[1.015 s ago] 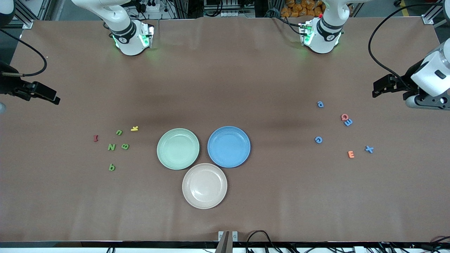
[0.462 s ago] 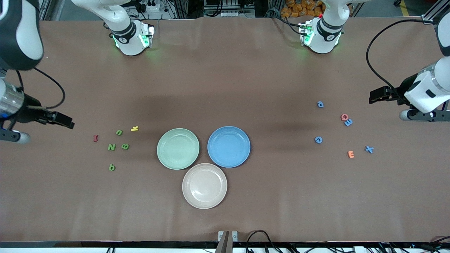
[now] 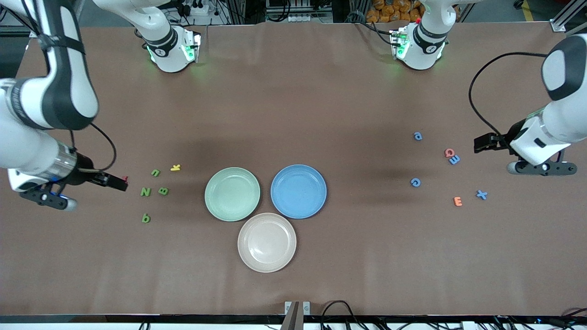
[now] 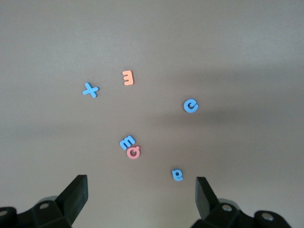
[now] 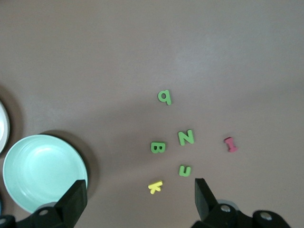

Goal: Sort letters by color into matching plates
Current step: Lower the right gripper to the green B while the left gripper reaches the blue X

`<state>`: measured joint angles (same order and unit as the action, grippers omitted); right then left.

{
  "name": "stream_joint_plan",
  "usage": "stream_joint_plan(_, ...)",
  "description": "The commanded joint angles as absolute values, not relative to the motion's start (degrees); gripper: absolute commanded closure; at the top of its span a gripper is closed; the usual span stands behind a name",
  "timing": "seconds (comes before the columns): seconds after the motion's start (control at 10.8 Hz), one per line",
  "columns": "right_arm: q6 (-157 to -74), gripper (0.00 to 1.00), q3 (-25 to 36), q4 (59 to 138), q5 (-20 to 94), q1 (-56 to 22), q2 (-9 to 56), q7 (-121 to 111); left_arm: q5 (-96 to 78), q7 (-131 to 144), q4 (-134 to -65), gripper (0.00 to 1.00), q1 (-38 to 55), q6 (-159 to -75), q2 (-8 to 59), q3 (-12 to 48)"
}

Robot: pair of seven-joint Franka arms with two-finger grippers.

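Jaws open on both: right gripper [image 3: 120, 182] over, apparently, the red letter [image 5: 231, 144]; left gripper [image 3: 481, 143] above table [image 3: 293, 91].

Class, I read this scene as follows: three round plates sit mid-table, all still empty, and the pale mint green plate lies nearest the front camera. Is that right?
Not quite. The three plates are empty, but the one nearest the front camera is the beige round plate, not the pale mint green plate. The mint plate sits farther up, beside the medium blue plate. The front view shows this.
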<state>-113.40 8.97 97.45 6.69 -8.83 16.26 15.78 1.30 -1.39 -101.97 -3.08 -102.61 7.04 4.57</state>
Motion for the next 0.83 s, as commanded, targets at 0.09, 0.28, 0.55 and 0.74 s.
stream_joint_plan(0.09,-123.64,0.00,8.88,102.73,7.38,-12.12,20.82,28.54,3.08,-1.85,-107.05,0.00,-3.16,-111.87,10.62,3.52)
stream_joint_plan(0.28,-128.30,0.00,8.88,104.67,8.25,-13.09,22.84,30.76,3.42,-3.07,-107.31,0.00,-3.51,-114.95,13.00,2.64)
stream_joint_plan(0.55,-137.96,0.00,8.70,109.67,11.25,-13.36,25.39,31.03,5.97,-9.91,-107.40,0.00,-6.67,-120.56,16.95,2.64)
stream_joint_plan(0.74,-140.09,0.00,8.35,110.56,11.25,-13.18,27.24,30.76,6.33,-16.40,-107.32,0.00,-9.57,-125.40,20.02,2.64)
